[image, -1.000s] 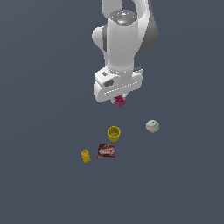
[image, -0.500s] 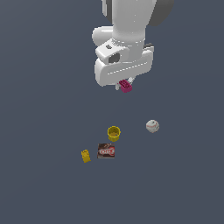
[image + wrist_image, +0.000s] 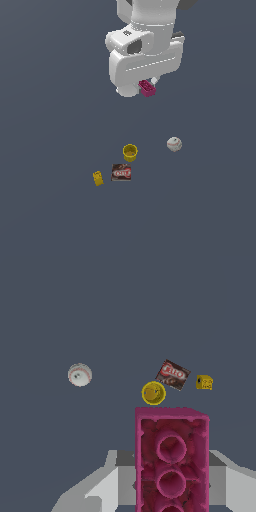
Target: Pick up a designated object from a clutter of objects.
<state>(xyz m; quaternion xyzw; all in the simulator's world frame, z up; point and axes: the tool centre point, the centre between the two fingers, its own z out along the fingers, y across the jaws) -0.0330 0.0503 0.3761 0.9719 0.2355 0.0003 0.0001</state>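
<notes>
A: Where does the exterior view stand?
B: High and well back, looking down past my arm onto the floor.

A: And the wrist view?
B: It looks straight down from my wrist, close behind the magenta block [image 3: 171, 458]. Both views share the yellow cup [image 3: 130, 152] and the baseball [image 3: 174, 144].

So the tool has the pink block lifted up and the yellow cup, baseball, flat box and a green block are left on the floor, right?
Not quite: the small block left below is yellow, not green, as the exterior view shows. The rest holds: the tool holds the pink block above the yellow cup, baseball and flat box.

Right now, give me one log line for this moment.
phase: lift | fingers: shut on magenta block | block: airborne | left on floor: yellow cup, baseball, brown-red box, yellow block
</notes>
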